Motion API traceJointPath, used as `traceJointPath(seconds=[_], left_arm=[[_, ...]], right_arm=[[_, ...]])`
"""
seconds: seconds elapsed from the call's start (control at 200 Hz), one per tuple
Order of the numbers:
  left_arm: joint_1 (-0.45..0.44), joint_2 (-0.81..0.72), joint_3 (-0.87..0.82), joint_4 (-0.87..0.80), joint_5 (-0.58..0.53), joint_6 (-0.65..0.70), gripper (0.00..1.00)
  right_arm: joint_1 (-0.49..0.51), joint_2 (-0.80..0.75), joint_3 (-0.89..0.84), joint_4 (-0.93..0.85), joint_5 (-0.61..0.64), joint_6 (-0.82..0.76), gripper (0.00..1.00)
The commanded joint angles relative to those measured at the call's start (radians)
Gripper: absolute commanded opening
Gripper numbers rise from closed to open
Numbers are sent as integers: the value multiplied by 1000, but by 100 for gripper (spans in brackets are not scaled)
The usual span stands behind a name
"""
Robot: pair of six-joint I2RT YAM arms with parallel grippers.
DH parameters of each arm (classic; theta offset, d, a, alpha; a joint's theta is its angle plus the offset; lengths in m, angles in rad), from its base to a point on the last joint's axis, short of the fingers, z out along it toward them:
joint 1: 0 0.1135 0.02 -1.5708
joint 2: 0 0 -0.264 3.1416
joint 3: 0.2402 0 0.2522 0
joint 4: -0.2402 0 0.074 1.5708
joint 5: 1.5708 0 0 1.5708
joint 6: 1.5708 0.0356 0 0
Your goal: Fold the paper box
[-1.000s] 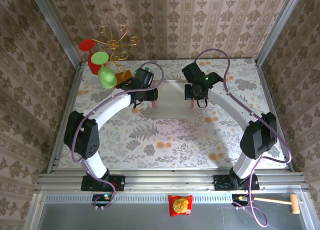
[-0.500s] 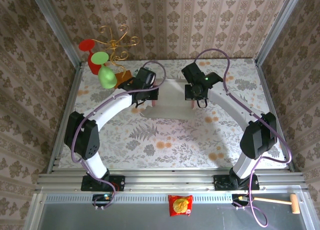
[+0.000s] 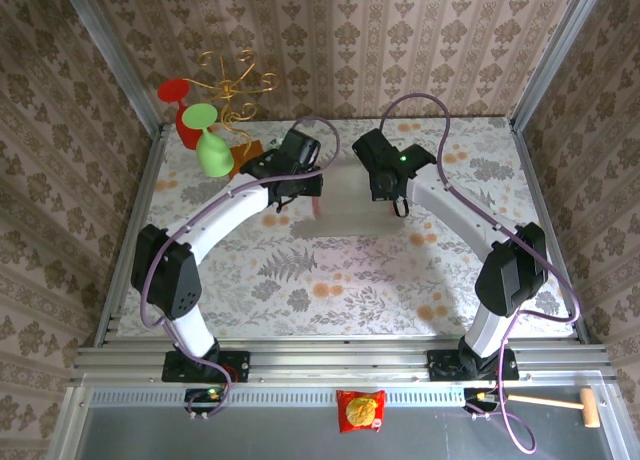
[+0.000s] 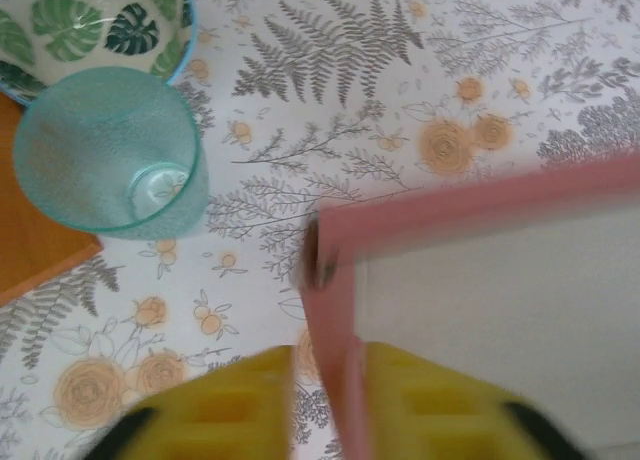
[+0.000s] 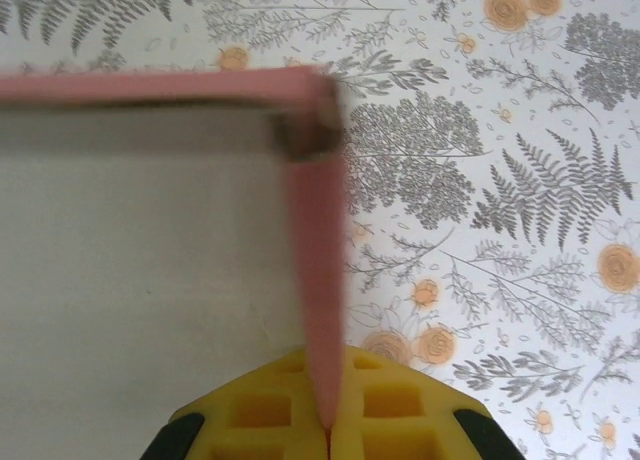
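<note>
The paper box (image 3: 350, 198) hangs between both arms at the far middle of the table, pink outside and white inside. My left gripper (image 3: 306, 192) is slightly open around its left side wall; in the left wrist view that pink wall (image 4: 332, 320) runs between the yellow fingers (image 4: 450, 405), with the white floor of the paper box (image 4: 500, 310) to the right. My right gripper (image 3: 396, 202) is shut on the right side wall, and in the right wrist view the pink wall (image 5: 318, 280) is pinched between the yellow pads (image 5: 400, 410). The box looks blurred in both wrist views.
A teal cup (image 4: 110, 150), a leaf-patterned bowl (image 4: 90, 25) and an orange-brown block (image 4: 30, 245) stand left of the box. A green glass (image 3: 212, 152), a red one (image 3: 180, 115) and a gold wire stand (image 3: 235, 80) sit at the back left corner. A snack packet (image 3: 360, 410) and a mallet (image 3: 565, 404) lie on the near ledge.
Both grippers have moved a little to the right, carrying the box with them. The box's near edge has risen off the tablecloth.
</note>
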Motion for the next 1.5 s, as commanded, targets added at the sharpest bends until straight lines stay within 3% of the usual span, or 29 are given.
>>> traceJointPath(seconds=[0.0,0.195,0.335,0.44,0.55,0.765,0.945,1.18,1.495], left_arm=[[15,5,99,-111,-55,-46,39],[23,-9,257,-371,-78,-231,43],[35,-42,335,-623,-142,-529,34],[30,-61,384,-771,-64,-738,33],[-9,-129,317,-754,25,-906,39],[-51,-215,107,-555,217,-1210,50],[-70,-168,86,-467,287,-1299,59],[-101,-81,83,-367,356,-1360,60],[-124,-24,105,-377,336,-1366,29]], right_arm=[[-14,-23,-17,-40,40,22,0],[-36,-56,-63,-2,29,52,0],[-54,-71,-108,23,34,98,0],[-95,-97,-160,67,-9,180,0],[-142,-116,-219,122,-71,270,0],[-153,-110,-249,155,-86,343,0],[-151,-111,-274,162,-91,367,0],[-148,-125,-292,164,-98,374,0],[-142,-137,-312,162,-110,389,0]])
